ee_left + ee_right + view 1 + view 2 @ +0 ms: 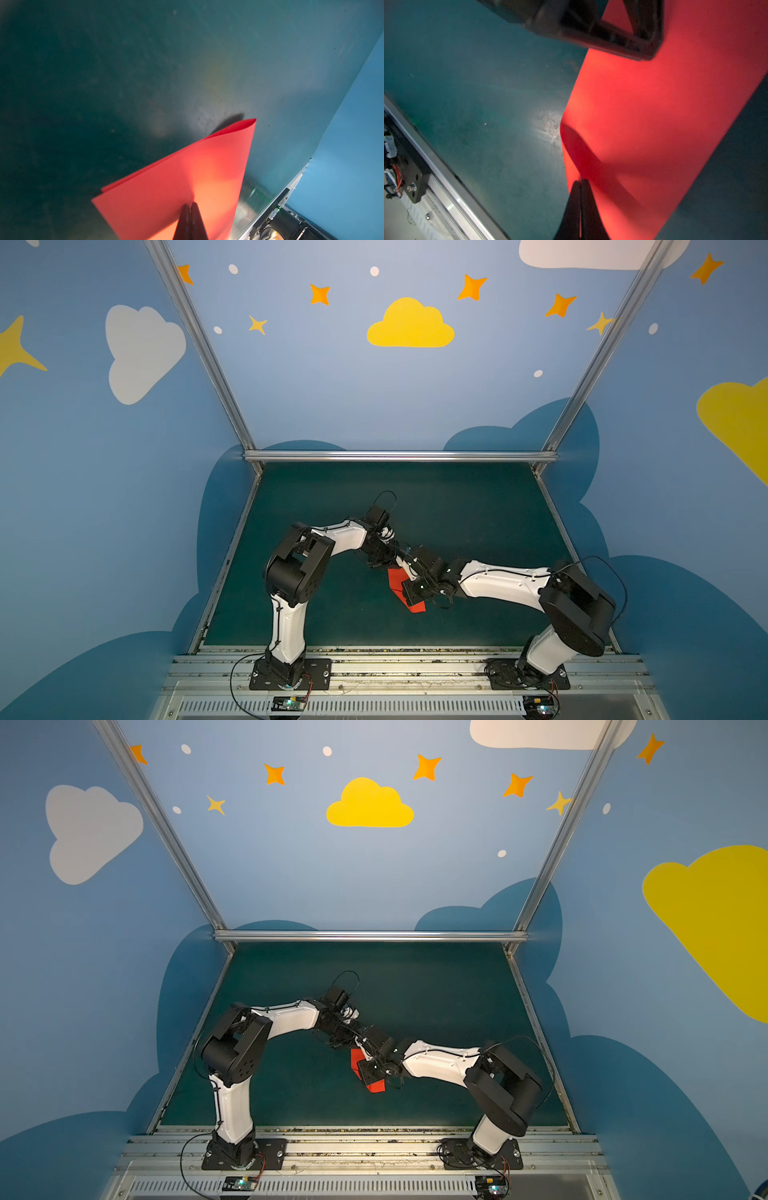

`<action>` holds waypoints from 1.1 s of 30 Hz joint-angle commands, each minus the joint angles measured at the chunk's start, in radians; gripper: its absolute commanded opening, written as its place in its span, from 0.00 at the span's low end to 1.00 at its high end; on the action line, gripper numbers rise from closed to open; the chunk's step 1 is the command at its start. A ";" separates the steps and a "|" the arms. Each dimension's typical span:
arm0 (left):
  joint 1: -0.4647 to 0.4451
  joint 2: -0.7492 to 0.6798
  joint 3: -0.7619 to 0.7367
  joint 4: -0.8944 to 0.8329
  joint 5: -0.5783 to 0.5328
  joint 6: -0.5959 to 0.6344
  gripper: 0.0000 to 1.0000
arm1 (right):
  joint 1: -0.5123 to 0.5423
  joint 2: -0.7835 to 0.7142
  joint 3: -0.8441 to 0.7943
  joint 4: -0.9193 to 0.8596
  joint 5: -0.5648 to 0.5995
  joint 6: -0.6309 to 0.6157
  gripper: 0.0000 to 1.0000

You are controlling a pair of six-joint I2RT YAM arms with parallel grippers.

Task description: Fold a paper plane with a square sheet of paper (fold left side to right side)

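Observation:
The square sheet of paper is bright red, doubled over on itself and lying on the green mat mid-table; both arms hide most of it in both top views. In the left wrist view the sheet of paper shows two layers with a rounded bend at its far end, and my left gripper is shut on it. In the right wrist view my right gripper is shut on the edge of the paper, and the left gripper's dark fingers hold the far part. No paper plane shape shows.
The green mat covers the table, walled in by blue panels and aluminium posts. An aluminium rail with both arm bases runs along the near edge. The two wrists nearly touch above the paper.

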 commanded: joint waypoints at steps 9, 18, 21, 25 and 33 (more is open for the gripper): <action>-0.009 0.055 -0.011 -0.052 -0.083 0.039 0.03 | -0.083 -0.011 0.003 -0.009 -0.028 -0.051 0.00; -0.011 0.056 -0.010 -0.050 -0.079 0.040 0.03 | -0.123 0.021 0.029 -0.015 -0.050 -0.078 0.00; -0.013 0.057 -0.011 -0.049 -0.076 0.041 0.04 | -0.130 0.030 0.033 -0.013 -0.054 -0.081 0.00; -0.013 0.057 -0.010 -0.047 -0.076 0.041 0.03 | -0.137 0.044 0.041 -0.012 -0.060 -0.086 0.00; -0.014 0.057 -0.013 -0.043 -0.072 0.039 0.03 | -0.146 0.061 0.046 -0.009 -0.070 -0.090 0.00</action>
